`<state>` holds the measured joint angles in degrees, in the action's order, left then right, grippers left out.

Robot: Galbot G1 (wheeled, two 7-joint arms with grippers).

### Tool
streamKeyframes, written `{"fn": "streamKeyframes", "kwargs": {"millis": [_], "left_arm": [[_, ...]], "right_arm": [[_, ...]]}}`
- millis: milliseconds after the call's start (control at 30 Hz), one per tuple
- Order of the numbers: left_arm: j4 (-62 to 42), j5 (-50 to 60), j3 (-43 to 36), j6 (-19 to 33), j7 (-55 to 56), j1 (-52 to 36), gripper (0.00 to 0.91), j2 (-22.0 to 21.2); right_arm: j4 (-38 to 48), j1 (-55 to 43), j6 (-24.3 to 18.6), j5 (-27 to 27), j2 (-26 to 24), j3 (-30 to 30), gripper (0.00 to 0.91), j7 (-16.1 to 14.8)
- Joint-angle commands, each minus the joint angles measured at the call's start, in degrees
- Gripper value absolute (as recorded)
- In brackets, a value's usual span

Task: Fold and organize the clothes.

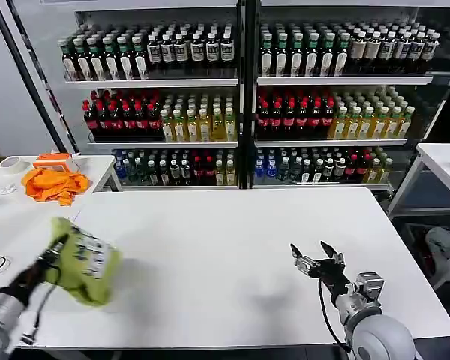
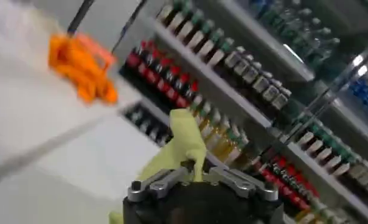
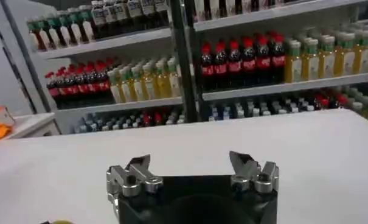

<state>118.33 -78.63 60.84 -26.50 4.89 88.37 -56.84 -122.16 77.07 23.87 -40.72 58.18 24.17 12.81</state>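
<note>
The clothes are one lime T-shirt (image 1: 86,260), bunched into a lump with a white label showing, held at the left edge of the white table (image 1: 232,255). My left gripper (image 1: 58,246) is shut on the shirt. In the left wrist view a strip of the lime shirt (image 2: 182,143) rises from between the pinched jaws of my left gripper (image 2: 193,172). My right gripper (image 1: 316,255) hovers open over the table's front right with nothing between its fingers. The right wrist view shows my right gripper (image 3: 191,165) with its jaws wide apart above bare table.
A bright orange cloth (image 1: 55,184) lies on a side table (image 1: 7,210) at the far left, also seen as the orange cloth (image 2: 80,67) in the left wrist view. Shelves of bottles (image 1: 240,97) stand behind the table. Another white table (image 1: 446,161) is at the right.
</note>
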Motion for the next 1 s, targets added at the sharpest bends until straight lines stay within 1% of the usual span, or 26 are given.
{"fn": "streamKeyframes", "kwargs": {"millis": [33, 67, 100, 167, 200, 367, 433, 533, 600, 667, 833, 867, 933, 1000], "left_arm": [[-1.8, 50.4, -18.9, 7.3, -7.2, 1.9, 0.020, 6.2], [-5.1, 59.2, -24.3, 9.7, -7.2, 0.8, 0.020, 5.3], [-7.7, 64.2, -28.5, 12.8, -7.2, 0.3, 0.020, 4.5], [-10.6, 71.2, -32.3, 15.3, -7.1, -0.8, 0.020, 3.5], [-10.7, 72.4, -34.2, 15.9, -6.9, -1.4, 0.020, 2.6], [-1.3, 70.0, -36.9, 12.8, -7.1, -2.7, 0.020, 3.1], [3.0, 66.7, -38.3, 10.8, -7.2, -4.5, 0.020, 4.0], [6.2, 61.6, -40.8, 7.9, -7.2, -8.0, 0.020, 5.4], [6.5, 59.5, -42.2, 6.8, -7.0, -9.6, 0.020, 5.6], [6.4, 58.1, -45.1, 5.7, -6.6, -11.5, 0.020, 5.4], [2.8, 57.5, -51.1, 3.8, -4.6, -16.2, 0.020, 3.0], [0.1, 57.9, -52.5, 3.6, -4.0, -17.5, 0.020, 1.8], [-2.0, 57.5, -54.9, 3.5, -2.3, -19.2, 0.020, 0.2], [-5.2, 55.7, -56.8, 3.7, 0.6, -22.3, 0.020, -3.0]], "right_arm": [[-0.2, 0.4, 0.1, 0.0, -0.4, 0.1, 0.907, -0.1], [-0.2, 0.6, 0.1, -0.1, -0.7, 0.5, 0.907, 0.0], [-0.2, 0.7, 0.1, -0.2, -1.0, 0.9, 0.907, 0.0], [-0.3, 1.0, 0.1, -0.4, -1.5, 1.7, 0.907, 0.0], [-0.6, 1.3, 0.1, -0.7, -1.9, 2.5, 0.907, 0.1], [-1.4, 2.3, 0.1, -1.3, -2.8, 4.2, 0.907, 0.1], [-1.8, 2.8, 0.1, -1.4, -3.0, 4.8, 0.907, 0.1], [-2.1, 3.4, 0.1, -1.4, -3.0, 5.2, 0.907, 0.2], [-2.2, 3.6, 0.1, -1.3, -2.9, 5.2, 0.907, 0.2], [-2.6, 3.9, 0.2, -1.3, -2.8, 5.4, 0.907, 0.2], [-2.9, 4.4, 0.2, -1.2, -2.9, 5.9, 0.907, 0.3], [-3.0, 4.4, 0.2, -1.3, -3.0, 6.1, 0.907, 0.3], [-3.0, 4.4, 0.2, -1.3, -3.0, 6.3, 0.907, 0.3], [-3.0, 4.2, 0.3, -1.3, -2.9, 6.3, 0.907, 0.3]]}}
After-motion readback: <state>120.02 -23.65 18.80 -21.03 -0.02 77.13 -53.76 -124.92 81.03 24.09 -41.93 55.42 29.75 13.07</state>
